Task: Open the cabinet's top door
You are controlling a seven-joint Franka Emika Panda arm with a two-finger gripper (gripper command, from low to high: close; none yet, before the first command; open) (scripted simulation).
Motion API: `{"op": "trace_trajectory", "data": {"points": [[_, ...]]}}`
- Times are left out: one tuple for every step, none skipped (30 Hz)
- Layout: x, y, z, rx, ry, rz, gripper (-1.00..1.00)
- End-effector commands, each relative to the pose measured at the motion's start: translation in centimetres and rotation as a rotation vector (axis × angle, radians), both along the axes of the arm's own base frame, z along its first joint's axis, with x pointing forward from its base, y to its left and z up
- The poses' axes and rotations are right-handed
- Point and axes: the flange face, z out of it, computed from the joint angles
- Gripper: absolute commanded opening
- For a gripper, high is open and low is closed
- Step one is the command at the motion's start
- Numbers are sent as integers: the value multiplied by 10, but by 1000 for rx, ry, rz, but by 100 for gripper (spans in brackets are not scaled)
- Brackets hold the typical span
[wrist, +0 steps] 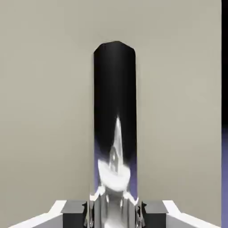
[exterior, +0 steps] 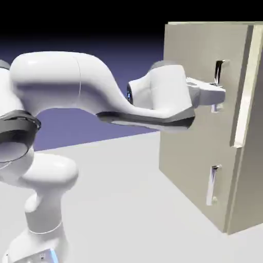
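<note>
- cabinet [exterior: 195,133] stands at right of exterior view, on the pale table [exterior: 118,205], tall beige box
- top door [exterior: 200,67] slightly ajar: its right edge stands off the cabinet body, a thin pale strip shows along that edge
- lower door [exterior: 190,180] sits flush, short silver handle [exterior: 212,185] untouched
- top door's handle [exterior: 219,77]: vertical silver bar, upper part shows above the hand, lower part hidden behind it
- gripper [exterior: 218,100] is at the handle, arm reaching in from left, roughly level
- hand view: handle [wrist: 114,124] fills the middle as a dark reflective bar, running down between the two grey fingertips [wrist: 73,213]; both tips sit tight against its sides, so gripper is clamped on the handle
- door face [wrist: 44,89] fills most of hand view, flat beige; narrow dark strip at far right marks the door's edge
- open table in front of cabinet, left of it and under the arm; robot base [exterior: 36,241] well apart at lower left
</note>
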Motion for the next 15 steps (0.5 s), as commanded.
{"op": "trace_trajectory", "data": {"points": [[-6, 3, 0, 1, 0, -14, -100], [-11, 5, 0, 1, 0, -27, -100], [-17, 8, 0, 1, 0, -40, -100], [-23, 10, 0, 1, 0, -52, -100], [-28, 13, 0, 1, 0, -65, -100], [-33, 16, 0, 1, 0, -78, -100], [-39, 18, 0, 1, 0, -91, -100], [-44, 21, 0, 1, 0, -104, -100], [-49, 24, 0, 1, 0, -116, -100], [-55, 27, 0, 1, 0, -129, -100], [-60, 30, 0, 1, 0, -142, -100], [-65, 33, 0, 1, 0, -154, -100], [-70, 36, 0, 1, 0, -166, -100], [-75, 39, 0, 1, 0, -178, -100], [-80, 43, 0, 1, 0, -191, -100]]}}
